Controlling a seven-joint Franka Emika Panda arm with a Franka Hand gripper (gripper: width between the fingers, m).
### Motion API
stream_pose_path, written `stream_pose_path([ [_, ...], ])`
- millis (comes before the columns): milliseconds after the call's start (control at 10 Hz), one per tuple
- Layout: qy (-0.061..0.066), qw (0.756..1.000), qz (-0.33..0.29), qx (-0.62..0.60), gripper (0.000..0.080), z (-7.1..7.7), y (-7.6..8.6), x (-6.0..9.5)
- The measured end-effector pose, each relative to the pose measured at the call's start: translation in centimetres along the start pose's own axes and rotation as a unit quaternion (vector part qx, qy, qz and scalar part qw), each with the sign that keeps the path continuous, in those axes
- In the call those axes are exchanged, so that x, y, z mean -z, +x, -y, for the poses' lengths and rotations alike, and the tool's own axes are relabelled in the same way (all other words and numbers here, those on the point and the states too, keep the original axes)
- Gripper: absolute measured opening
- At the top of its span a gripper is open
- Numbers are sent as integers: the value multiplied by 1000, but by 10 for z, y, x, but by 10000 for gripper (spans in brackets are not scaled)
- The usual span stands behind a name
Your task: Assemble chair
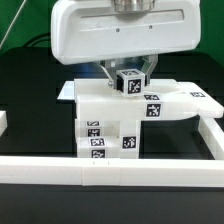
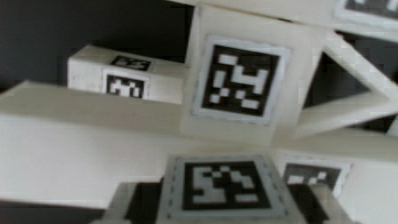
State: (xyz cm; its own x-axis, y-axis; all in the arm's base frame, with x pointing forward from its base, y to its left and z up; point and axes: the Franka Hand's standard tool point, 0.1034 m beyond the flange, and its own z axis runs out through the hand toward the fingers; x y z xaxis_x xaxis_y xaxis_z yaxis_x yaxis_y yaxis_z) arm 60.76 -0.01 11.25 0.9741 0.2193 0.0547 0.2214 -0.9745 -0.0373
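The partly built chair (image 1: 112, 118) stands at the table's middle, a stack of white blocky pieces with several black-and-white tags. A flat tagged piece (image 1: 178, 102) of it reaches toward the exterior view's right. My gripper (image 1: 128, 84) hangs over the chair's top, shut on a small white tagged piece (image 1: 129, 80). In the wrist view this piece (image 2: 222, 182) sits between my fingers (image 2: 150, 200), just above the chair. Beyond it show a tagged bar (image 2: 240, 78), slanted brace bars (image 2: 338, 110) and a tagged block (image 2: 118, 76). How far the held piece reaches down is hidden.
A long plain white border rail (image 1: 110, 170) runs along the front. Another rail (image 1: 214, 140) runs back on the exterior view's right, and a short rail end (image 1: 4, 124) shows on its left. The table top is black (image 1: 35, 110).
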Motion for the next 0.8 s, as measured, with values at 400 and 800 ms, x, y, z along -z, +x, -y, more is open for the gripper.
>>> stream_pose_path([
  [400,0,993,0,-121,266,1,0,0],
  [800,1,972,0,-235,266,2,0,0],
])
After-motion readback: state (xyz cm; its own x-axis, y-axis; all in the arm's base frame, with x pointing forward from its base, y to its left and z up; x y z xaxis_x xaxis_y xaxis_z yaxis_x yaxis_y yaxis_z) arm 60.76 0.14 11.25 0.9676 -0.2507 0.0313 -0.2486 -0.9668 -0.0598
